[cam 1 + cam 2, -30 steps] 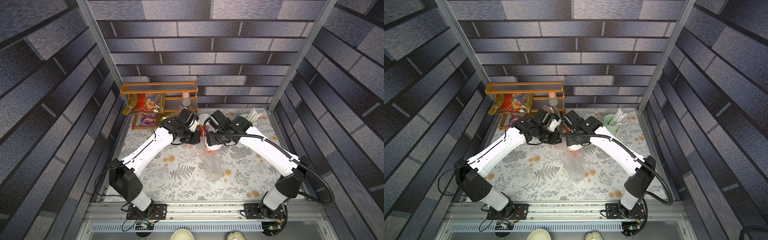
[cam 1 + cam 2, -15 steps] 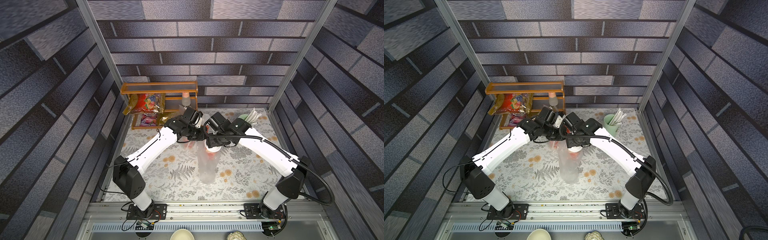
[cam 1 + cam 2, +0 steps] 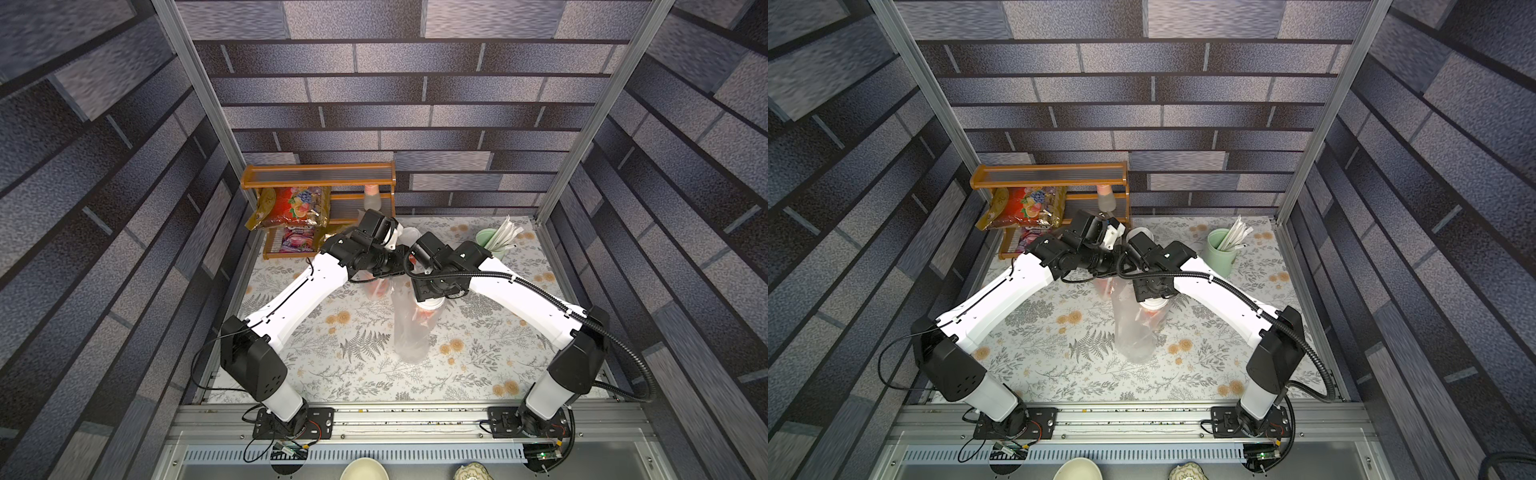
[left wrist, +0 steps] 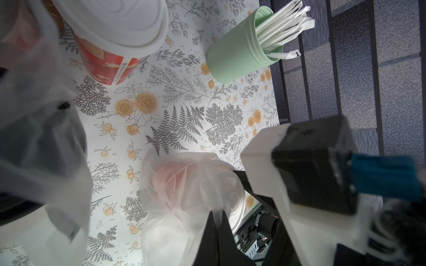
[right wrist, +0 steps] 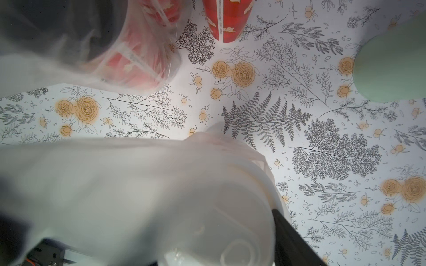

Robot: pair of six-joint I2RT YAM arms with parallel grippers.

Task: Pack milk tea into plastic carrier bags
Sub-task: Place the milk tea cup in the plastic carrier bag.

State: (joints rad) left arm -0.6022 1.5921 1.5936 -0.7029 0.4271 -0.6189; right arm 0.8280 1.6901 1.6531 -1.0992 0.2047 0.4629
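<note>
Only the left wrist view shows the left gripper (image 4: 217, 218) pinching the bag (image 4: 179, 184). The right gripper (image 3: 430, 298) clasps 1 white-lidded cup (image 5: 221, 216).

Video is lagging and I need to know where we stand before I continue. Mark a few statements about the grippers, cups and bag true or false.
1. The left gripper is open and empty. False: it is shut, pinching the clear bag.
2. The right gripper grips a white-lidded cup partly inside that bag. True.
3. The green straw cup has tipped over. False: it stands upright.
4. A second lidded cup stands on the table, outside that bag. True.
5. The snack packets lie on the table. False: they sit on the wooden shelf.
</note>
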